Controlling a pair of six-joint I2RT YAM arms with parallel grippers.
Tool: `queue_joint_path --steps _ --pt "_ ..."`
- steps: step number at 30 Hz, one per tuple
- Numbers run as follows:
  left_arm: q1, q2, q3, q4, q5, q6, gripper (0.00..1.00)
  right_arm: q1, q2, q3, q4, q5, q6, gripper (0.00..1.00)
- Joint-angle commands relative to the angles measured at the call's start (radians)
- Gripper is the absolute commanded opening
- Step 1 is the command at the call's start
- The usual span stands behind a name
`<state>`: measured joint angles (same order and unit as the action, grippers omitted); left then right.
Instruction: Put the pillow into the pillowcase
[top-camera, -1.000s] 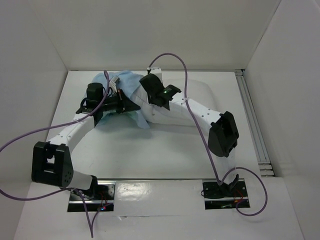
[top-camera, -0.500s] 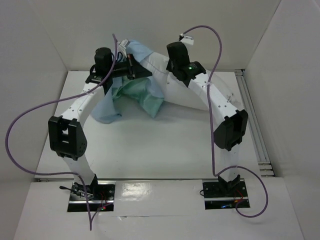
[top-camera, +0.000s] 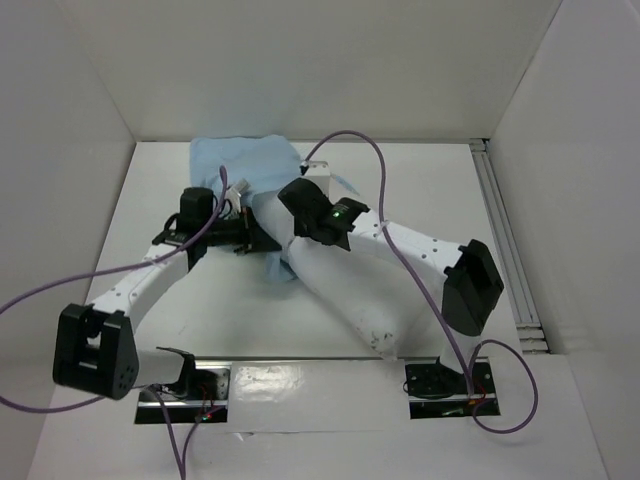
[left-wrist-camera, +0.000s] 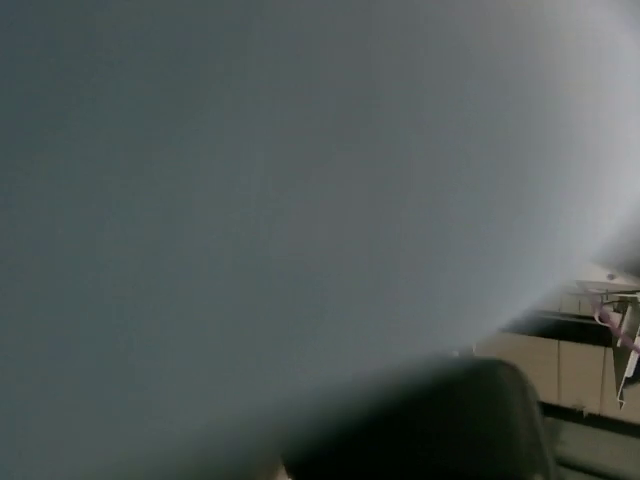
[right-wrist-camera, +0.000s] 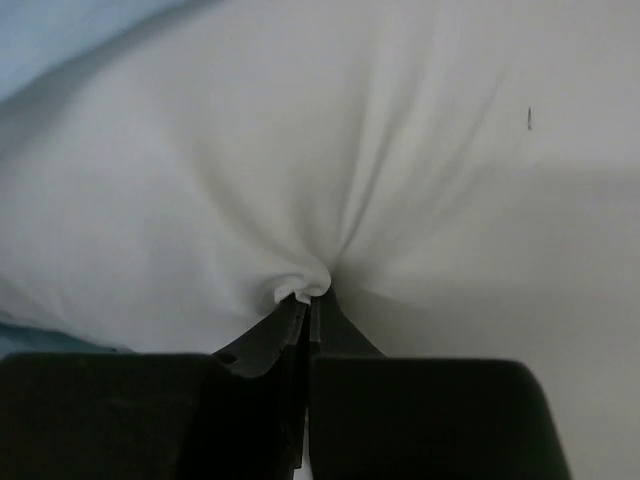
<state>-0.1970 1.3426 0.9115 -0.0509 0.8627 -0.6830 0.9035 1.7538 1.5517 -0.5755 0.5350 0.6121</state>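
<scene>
Two grips: right fingers (right-wrist-camera: 262, 345) pinch the pillow (right-wrist-camera: 380, 150); left fingers (top-camera: 258, 238) (lens smothered) clamp the pillowcase (top-camera: 235, 160).

Pillowcase (top-camera: 240, 160) at far middle of table (top-camera: 250, 320), pillow (top-camera: 350, 285) running from its near edge diagonally toward near right, left gripper (top-camera: 255, 228) at pillowcase's near edge, left of pillow, right gripper (right-wrist-camera: 305, 300) on pillow's far end

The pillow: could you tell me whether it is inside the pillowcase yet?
Mostly out: the pillow shows bare white along its length; whether its far end is inside the pillowcase, cannot tell.
</scene>
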Motion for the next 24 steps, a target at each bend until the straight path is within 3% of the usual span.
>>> queue_joint_path --steps 1,9,10,11,13,14,15,16,17,18,20,21,24 --pt "-0.044 -0.182 -0.097 -0.084 0.033 0.074 0.00 -0.027 0.041 -0.002 0.184 -0.160 0.107 0.00" --pt "-0.053 -0.374 -0.096 -0.356 -0.163 0.148 0.00 -0.121 0.153 0.059 0.269 -0.293 0.189 0.00" --pt "-0.053 -0.375 -0.073 -0.395 -0.229 0.160 0.05 -0.121 0.153 0.068 0.269 -0.293 0.189 0.00" --pt "-0.053 -0.375 -0.041 -0.441 -0.272 0.196 0.18 -0.121 0.153 0.068 0.260 -0.293 0.189 0.00" --pt "-0.053 -0.385 0.044 -0.521 -0.348 0.221 0.55 -0.121 0.153 0.068 0.259 -0.293 0.178 0.00" --pt "-0.053 -0.385 0.065 -0.567 -0.440 0.221 0.57 -0.121 0.141 0.055 0.259 -0.293 0.178 0.00" --pt "-0.053 -0.402 0.084 -0.578 -0.491 0.221 0.58 -0.121 0.127 0.054 0.259 -0.293 0.167 0.00" --pt "-0.053 -0.414 0.107 -0.578 -0.531 0.221 0.50 -0.121 0.127 0.045 0.259 -0.293 0.167 0.00" --pt "-0.053 -0.436 0.116 -0.578 -0.603 0.221 0.26 -0.121 0.127 0.045 0.243 -0.293 0.167 0.00" --pt "-0.062 -0.436 0.130 -0.578 -0.649 0.221 0.19 -0.121 0.118 0.045 0.243 -0.284 0.157 0.00" --pt "-0.062 -0.427 0.167 -0.578 -0.794 0.206 0.22 -0.112 0.118 0.054 0.223 -0.283 0.156 0.00" --pt "-0.062 -0.401 0.176 -0.587 -0.841 0.206 0.47 -0.112 0.118 0.054 0.223 -0.274 0.146 0.00" --pt "-0.084 -0.335 0.210 -0.625 -1.038 0.168 0.72 -0.112 0.118 0.064 0.223 -0.274 0.146 0.00"
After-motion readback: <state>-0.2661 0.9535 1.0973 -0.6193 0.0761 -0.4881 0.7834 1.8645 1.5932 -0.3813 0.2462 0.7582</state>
